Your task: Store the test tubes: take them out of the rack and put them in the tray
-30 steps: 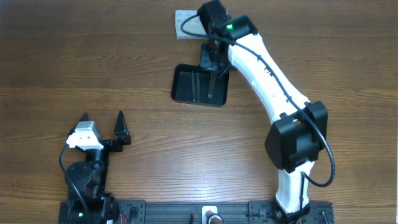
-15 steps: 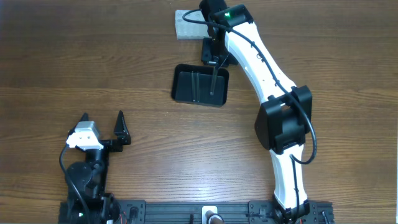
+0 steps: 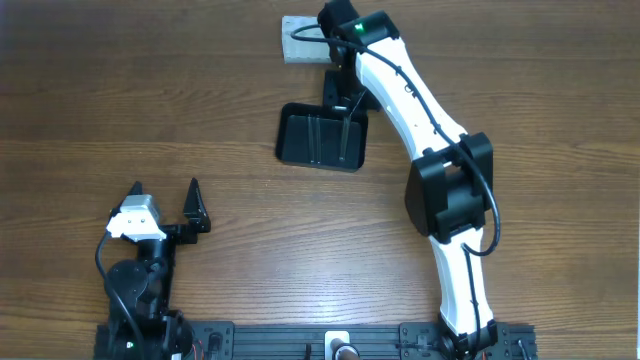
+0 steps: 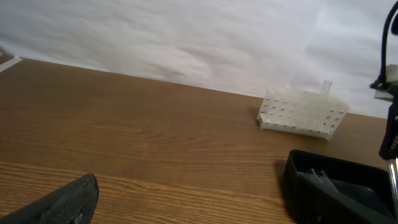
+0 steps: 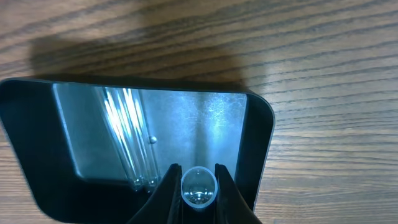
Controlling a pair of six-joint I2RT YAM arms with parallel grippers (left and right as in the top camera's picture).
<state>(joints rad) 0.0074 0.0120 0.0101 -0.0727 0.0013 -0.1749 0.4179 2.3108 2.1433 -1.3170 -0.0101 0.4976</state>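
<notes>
Your right fingers (image 5: 198, 182) are closed on a test tube (image 5: 198, 188), one finger pressed to each side of it. You look straight down its open mouth, so it hangs upright. It is held over the black tray (image 5: 257, 146), close to the tray's side wall.

Two more tubes (image 5: 134, 144) lie flat on the tray floor, side by side and touching along their length (a small bead-like speck sits just beside them; what it is you cannot tell).

From above, the tray (image 3: 284, 140) sits on the wooden bench (image 3: 150, 90), with the white rack (image 3: 298, 46) just beyond it, near but apart.

From the left wrist camera, the rack (image 4: 303, 113) stands upright with its perforated side facing you. One tube (image 4: 326, 86) sticks up from its top at the far end. The other holes are too small to judge.

Your left fingers (image 3: 164, 192) are spread wide and hold nothing. They sit high over the bench near the left arm's base, well apart from both the tray and the rack.
</notes>
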